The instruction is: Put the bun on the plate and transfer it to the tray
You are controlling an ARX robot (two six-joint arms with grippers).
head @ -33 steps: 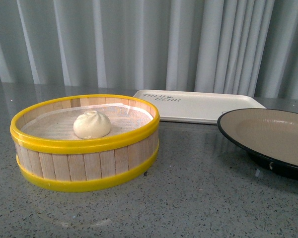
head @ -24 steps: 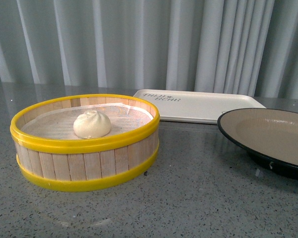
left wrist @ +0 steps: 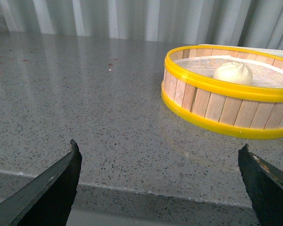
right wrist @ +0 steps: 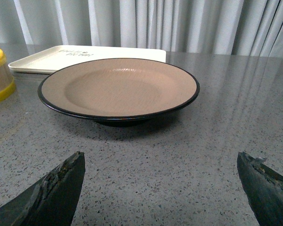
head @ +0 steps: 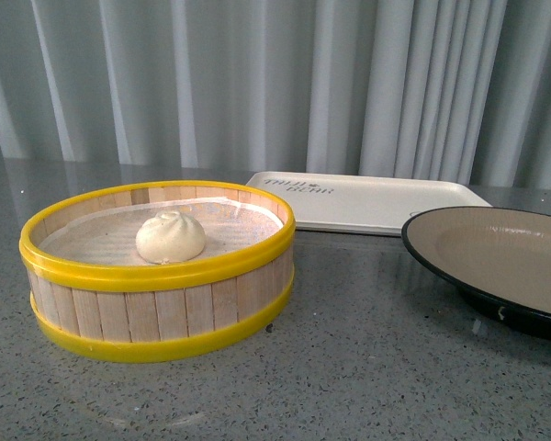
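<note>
Since the small round white pleated steamed bun [head: 170, 236] sits inside the round wooden yellow-banded steamer basket [head: 156, 317] at scene left, beyond the left gripper [left wrist: 160, 147] with jaws spread apart, that gripper is judged nearer than the equally spread right gripper [right wrist: 161, 157].

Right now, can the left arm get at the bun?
Probably yes. The left gripper is open, nothing stands between it and the basket, and the bun sits uncovered inside; it would have to come in over the rim.
</note>
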